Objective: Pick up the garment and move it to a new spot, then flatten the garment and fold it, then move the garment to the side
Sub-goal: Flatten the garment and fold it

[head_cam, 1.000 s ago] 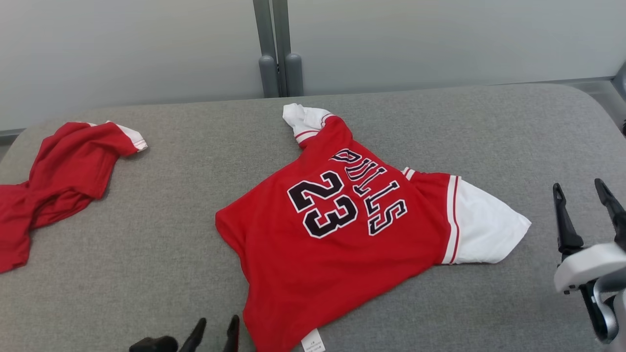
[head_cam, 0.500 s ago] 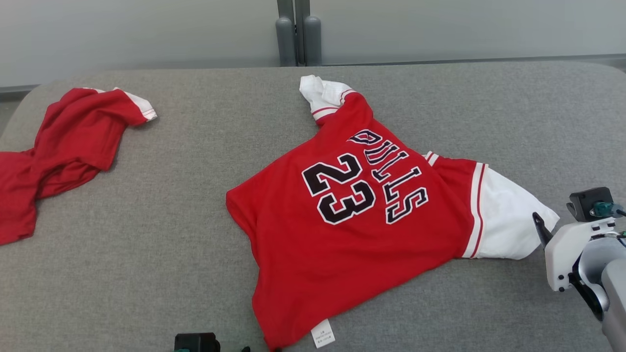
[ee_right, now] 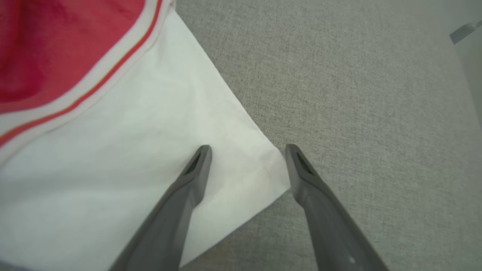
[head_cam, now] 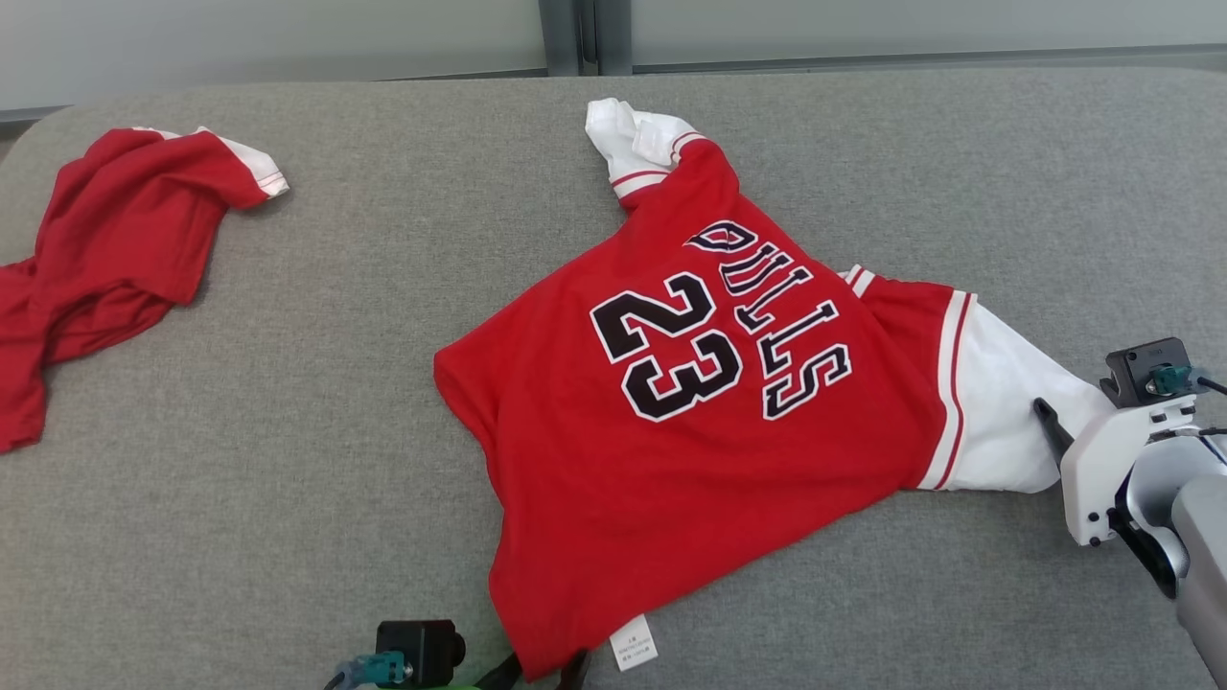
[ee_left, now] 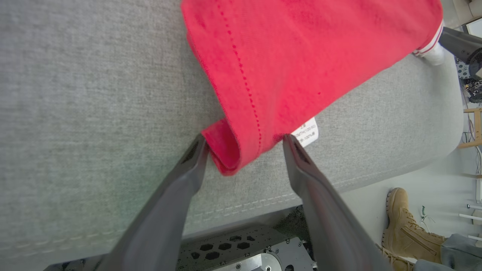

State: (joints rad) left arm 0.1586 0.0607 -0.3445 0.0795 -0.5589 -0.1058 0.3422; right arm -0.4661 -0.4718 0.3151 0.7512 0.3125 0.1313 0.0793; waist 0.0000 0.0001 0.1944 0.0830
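1. A red jersey (head_cam: 690, 422) lies spread on the grey bench (head_cam: 383, 383), right of centre. Its black "BULLS 23" lettering faces up.
2. Its white sleeve (head_cam: 1007, 402) points right, and the other sleeve (head_cam: 637, 144) is bunched at the far edge.
3. A white label (head_cam: 634, 643) sticks out at the near hem.
4. The left gripper (ee_left: 244, 141) sits at the near edge with its fingers (ee_left: 190, 165) spread apart and gripping nothing. The rolled hem corner of the jersey lies between the tips.
5. The right gripper (ee_right: 246, 148) is at the right with its fingers (ee_right: 196, 169) also released. One tip is over the white sleeve's corner and the other is over bare bench just beside it.
6. A second red garment (head_cam: 115, 249) lies crumpled at the far left, well apart from the jersey.
7. In the left wrist view, a person's tan boot (ee_left: 403, 222) stands on the floor beyond the bench.
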